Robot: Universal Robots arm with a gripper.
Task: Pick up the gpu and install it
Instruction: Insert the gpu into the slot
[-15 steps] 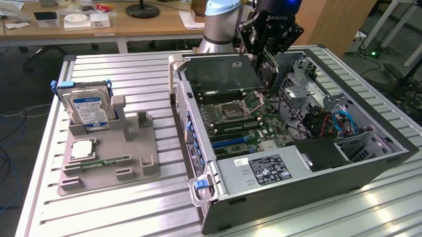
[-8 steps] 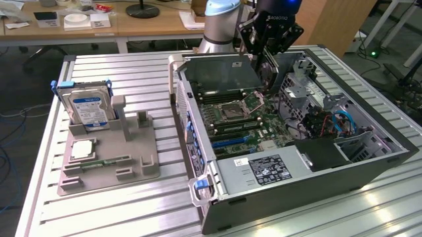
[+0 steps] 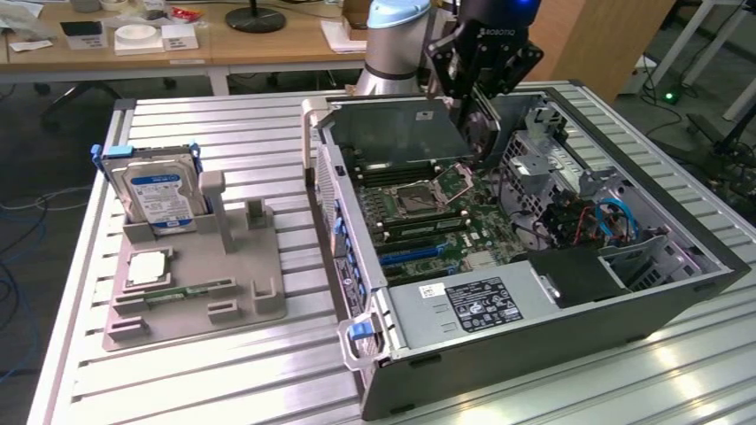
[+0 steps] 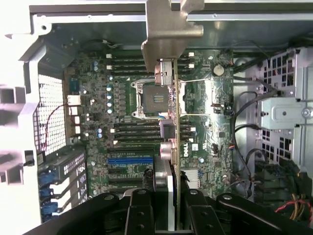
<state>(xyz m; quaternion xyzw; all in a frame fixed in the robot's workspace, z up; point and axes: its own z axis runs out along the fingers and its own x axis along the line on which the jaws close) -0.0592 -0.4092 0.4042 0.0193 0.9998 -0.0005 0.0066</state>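
Starting at the near edge of the exterior view: slatted table [image 3: 201, 390] carries an open-sided computer case [image 3: 532, 354], with the power supply [image 3: 473, 305] boxed into its near corner. Grey fixture tray [image 3: 254, 297] sits at the case's 9 o'clock, a gap between them. Hard drive [image 3: 159, 195] stands upright at the tray's 11 o'clock, and a memory stick [image 3: 189, 290] stands on its long edge nearer the camera.

Mid-case: motherboard [image 3: 431, 212] is exposed and the blue slot [image 3: 408, 257] is uncovered. Cable bundle [image 3: 614, 217] crowds the board's 3 o'clock side.

Far end: gripper [image 3: 479, 142] hangs over the case at about 12 o'clock, jaws pinching the gpu [image 3: 384, 128] near its middle. Card stands on edge above the board, clear of the slots. Its metal bracket [image 4: 171, 29] is at the far end, close to the case's far wall.

Wrist view: card edge runs across the CPU socket [image 4: 152, 100], with open air off both faces.
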